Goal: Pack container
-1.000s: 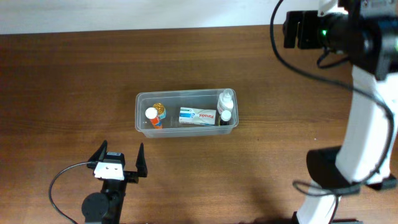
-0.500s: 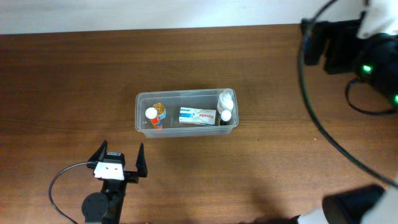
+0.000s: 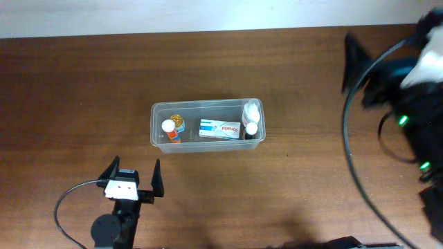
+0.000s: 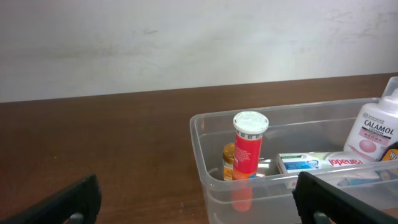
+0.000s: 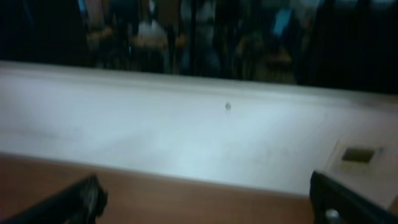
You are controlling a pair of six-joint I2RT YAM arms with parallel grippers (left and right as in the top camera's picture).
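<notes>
In container (image 3: 158, 126): red tube (image 3: 169, 129), box (image 3: 220, 128), bottles (image 3: 252, 111); left pincer (image 3: 136, 164) spread, nearby.

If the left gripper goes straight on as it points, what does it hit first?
Most likely the container, at its left end; the open left gripper lines up with that corner and might only clip it.

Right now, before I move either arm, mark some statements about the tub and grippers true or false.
1. The left gripper is open and empty. True.
2. The orange tube lies flat on the table outside the container. False: it stands upright inside the container, at the end nearer the left gripper.
3. The box lies in the container between the orange tube and the white bottle. True.
4. The right gripper is shut on the white bottle. False: it is open, away from the container.
</notes>
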